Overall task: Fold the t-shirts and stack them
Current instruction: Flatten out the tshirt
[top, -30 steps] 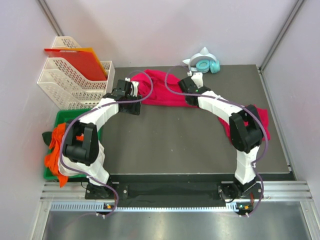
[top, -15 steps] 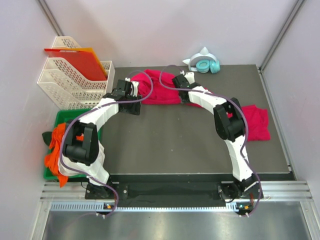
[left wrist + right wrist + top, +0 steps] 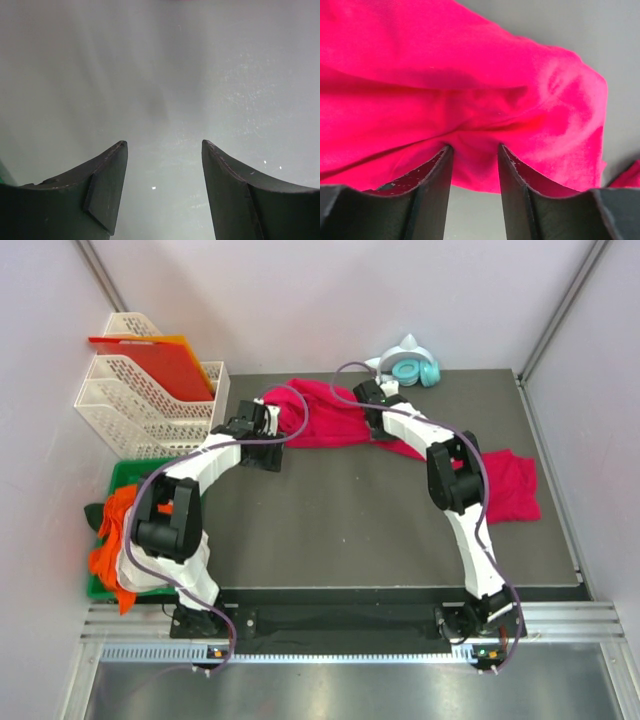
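- Left gripper point(image 3: 164, 144): jaws well apart, nothing between them, only bare grey table point(image 3: 340, 520) below. It sits at 11 o'clock on the table, just beside the left end of the far t-shirt point(image 3: 325, 418). Hardly moved in the last second.
- The far t-shirt lies crumpled and unfolded along the 12 o'clock edge. Its right end now trails out toward 2 o'clock under the right forearm.
- Right gripper point(image 3: 475, 147): swung in toward 12, then back a touch; now at about 1 o'clock on that shirt's right part. Fingers part-way open, tips against a pink fold — pinched or only nudged, cannot tell.
- Second t-shirt point(image 3: 512, 485): folded into a rough rectangle at 3 o'clock, close to the right edge. The right elbow has come off it, so more of it shows.
- Judgement: this looks like the spreading stage, with only the second t-shirt folded and no stack begun.
- Room: the centre and the 6 o'clock half are bare — the best ground for flattening. At 12 it is tight, with the wall close behind. Letter trays point(image 3: 140, 410) stand off the table at 10, and headphones point(image 3: 410, 370) lie at 1, just behind the right gripper.
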{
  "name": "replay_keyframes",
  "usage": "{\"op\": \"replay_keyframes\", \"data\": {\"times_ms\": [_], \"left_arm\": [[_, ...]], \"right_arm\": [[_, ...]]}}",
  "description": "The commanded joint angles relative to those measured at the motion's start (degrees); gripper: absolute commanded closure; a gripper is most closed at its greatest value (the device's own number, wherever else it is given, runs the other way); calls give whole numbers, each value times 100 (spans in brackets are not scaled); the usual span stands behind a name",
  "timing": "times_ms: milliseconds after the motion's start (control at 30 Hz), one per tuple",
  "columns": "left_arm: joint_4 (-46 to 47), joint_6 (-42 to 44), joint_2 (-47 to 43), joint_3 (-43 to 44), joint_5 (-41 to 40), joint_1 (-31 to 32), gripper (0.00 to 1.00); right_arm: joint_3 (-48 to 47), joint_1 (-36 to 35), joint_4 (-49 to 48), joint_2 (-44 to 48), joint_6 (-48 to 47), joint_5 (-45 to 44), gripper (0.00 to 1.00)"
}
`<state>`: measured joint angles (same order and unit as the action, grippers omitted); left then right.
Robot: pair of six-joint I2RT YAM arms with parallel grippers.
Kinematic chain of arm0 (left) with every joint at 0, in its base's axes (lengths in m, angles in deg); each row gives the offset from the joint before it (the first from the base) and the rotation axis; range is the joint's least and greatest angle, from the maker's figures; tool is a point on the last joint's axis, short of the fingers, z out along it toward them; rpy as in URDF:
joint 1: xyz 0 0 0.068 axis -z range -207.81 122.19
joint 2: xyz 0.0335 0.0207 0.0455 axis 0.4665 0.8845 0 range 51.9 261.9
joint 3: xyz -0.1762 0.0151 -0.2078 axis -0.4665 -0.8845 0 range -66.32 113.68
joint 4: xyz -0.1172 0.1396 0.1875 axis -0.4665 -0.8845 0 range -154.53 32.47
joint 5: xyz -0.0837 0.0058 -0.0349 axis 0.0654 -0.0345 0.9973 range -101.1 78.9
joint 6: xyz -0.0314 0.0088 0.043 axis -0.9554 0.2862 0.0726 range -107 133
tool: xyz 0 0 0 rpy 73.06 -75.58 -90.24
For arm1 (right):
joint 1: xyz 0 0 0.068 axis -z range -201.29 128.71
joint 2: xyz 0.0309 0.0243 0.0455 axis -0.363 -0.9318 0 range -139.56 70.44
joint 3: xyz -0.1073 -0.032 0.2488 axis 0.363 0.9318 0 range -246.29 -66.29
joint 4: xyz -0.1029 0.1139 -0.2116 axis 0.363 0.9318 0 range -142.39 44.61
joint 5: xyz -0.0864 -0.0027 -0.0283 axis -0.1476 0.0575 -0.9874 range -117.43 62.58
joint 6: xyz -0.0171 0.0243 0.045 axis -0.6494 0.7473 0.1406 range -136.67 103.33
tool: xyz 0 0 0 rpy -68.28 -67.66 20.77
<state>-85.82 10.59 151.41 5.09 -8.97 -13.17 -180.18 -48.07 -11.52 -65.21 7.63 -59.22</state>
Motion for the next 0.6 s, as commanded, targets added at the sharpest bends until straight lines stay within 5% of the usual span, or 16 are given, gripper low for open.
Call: {"op": "replay_keyframes", "data": {"times_ms": [0,67,133,200,567], "left_arm": [[-9,-31,227,346,33,-31,35],[-9,-13,210,338,24,-22,35],[-9,-5,175,303,15,-22,35],[-1,22,131,241,-20,-22,36],[570,-145,455,336,-160,-22,34]], "right_arm": [[68,366,151,48,251,49,60],[42,454,98,31,234,164,70],[-142,569,141,-83,199,305,93],[-474,648,334,-276,181,393,100],[365,517,27,284,119,411,100]]}}
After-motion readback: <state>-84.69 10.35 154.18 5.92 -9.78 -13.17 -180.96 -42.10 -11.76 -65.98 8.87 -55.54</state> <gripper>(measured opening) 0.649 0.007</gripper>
